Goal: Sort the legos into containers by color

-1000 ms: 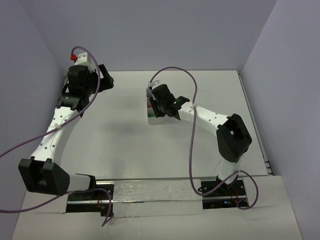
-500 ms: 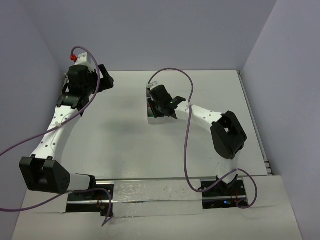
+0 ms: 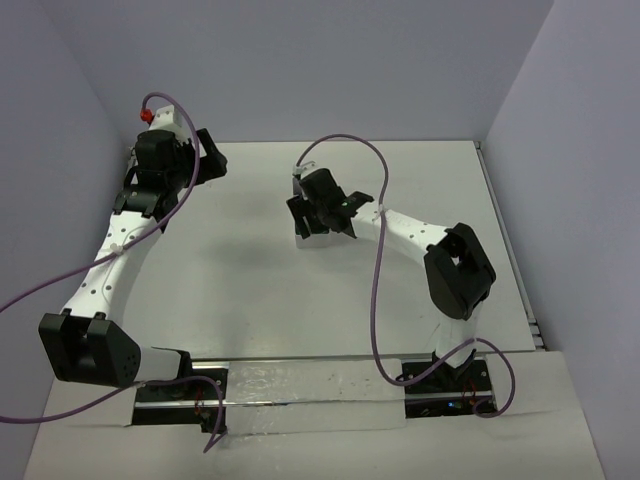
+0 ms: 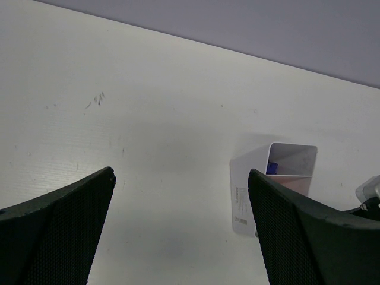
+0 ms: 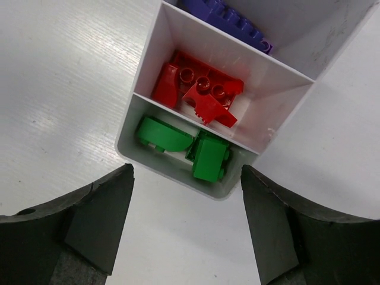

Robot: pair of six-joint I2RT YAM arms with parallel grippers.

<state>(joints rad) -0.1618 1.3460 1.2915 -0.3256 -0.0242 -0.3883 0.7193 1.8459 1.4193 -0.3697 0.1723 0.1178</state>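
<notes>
A: Where is the white tray (image 5: 145, 65) found?

B: It is seen on the table (image 5: 53, 89), just under the right gripper (image 5: 187, 171). Its three compartments are filled by colour. Two green legos (image 5: 208, 157) are lodged in the end compartment nearest the fingers, red legos (image 5: 199, 89) are piled in the middle one, and a purple lego (image 5: 234, 24) is laid in the far one.

A: How are the right gripper's fingers set?

B: They are spread wide, one to each side of the tray's green end, and nothing is gripped between them. Whether the tray is touched cannot be told.

A: And the left gripper (image 4: 181, 175)?

B: It is positioned over the table near the far left corner, well apart from the tray. Its fingers are likewise parted wide, and nothing is grasped. In the left wrist view, the tray is seen off to the right, beyond the fingers.
</notes>
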